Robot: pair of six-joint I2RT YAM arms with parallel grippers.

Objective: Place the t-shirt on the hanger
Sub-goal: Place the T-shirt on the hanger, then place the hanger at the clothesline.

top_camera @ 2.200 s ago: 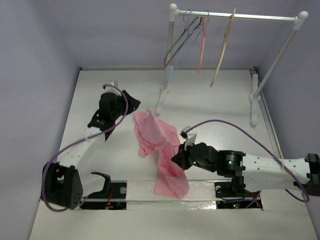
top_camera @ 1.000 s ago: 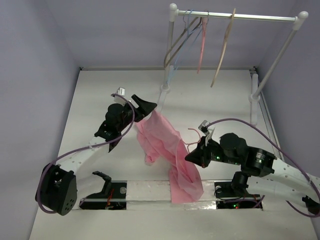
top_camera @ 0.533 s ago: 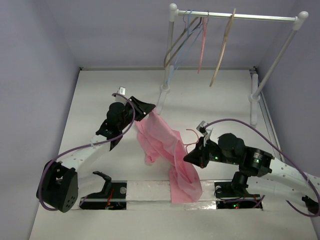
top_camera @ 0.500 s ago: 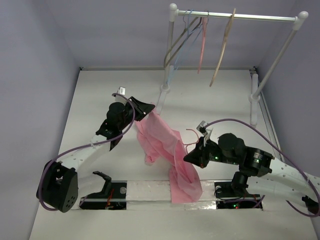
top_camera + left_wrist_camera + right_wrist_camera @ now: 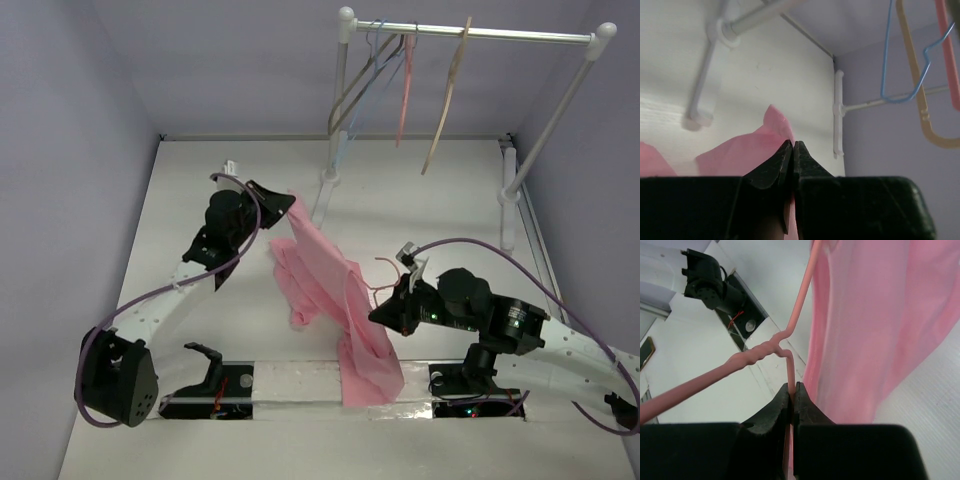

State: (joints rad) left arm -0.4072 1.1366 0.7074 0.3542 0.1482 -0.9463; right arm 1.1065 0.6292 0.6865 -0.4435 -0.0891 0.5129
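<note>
The light pink t-shirt [image 5: 330, 285] hangs stretched between the two arms, its lower end trailing over the table's near edge. My left gripper [image 5: 288, 203] is shut on the shirt's upper corner and holds it above the table; in the left wrist view the closed tips [image 5: 793, 145] pinch pink t-shirt cloth [image 5: 740, 150]. My right gripper [image 5: 380, 308] is shut on the thin salmon-pink hanger [image 5: 386, 268]. In the right wrist view its tips [image 5: 793, 386] clamp the hanger [image 5: 765, 350] wire just below the twisted neck, with the t-shirt [image 5: 880, 330] draped beside it.
A white clothes rail [image 5: 470, 33] stands at the back, carrying a tan wooden hanger [image 5: 445, 100], blue and grey wire hangers [image 5: 362, 80] and a pink one [image 5: 405, 85]. Its feet [image 5: 320, 205] rest just behind the shirt. Purple walls enclose the table.
My left gripper has closed on the shirt's upper corner and pulled it up and away from the near edge, stretching the cloth. The right arm with the hanger has moved up and sideways.
</note>
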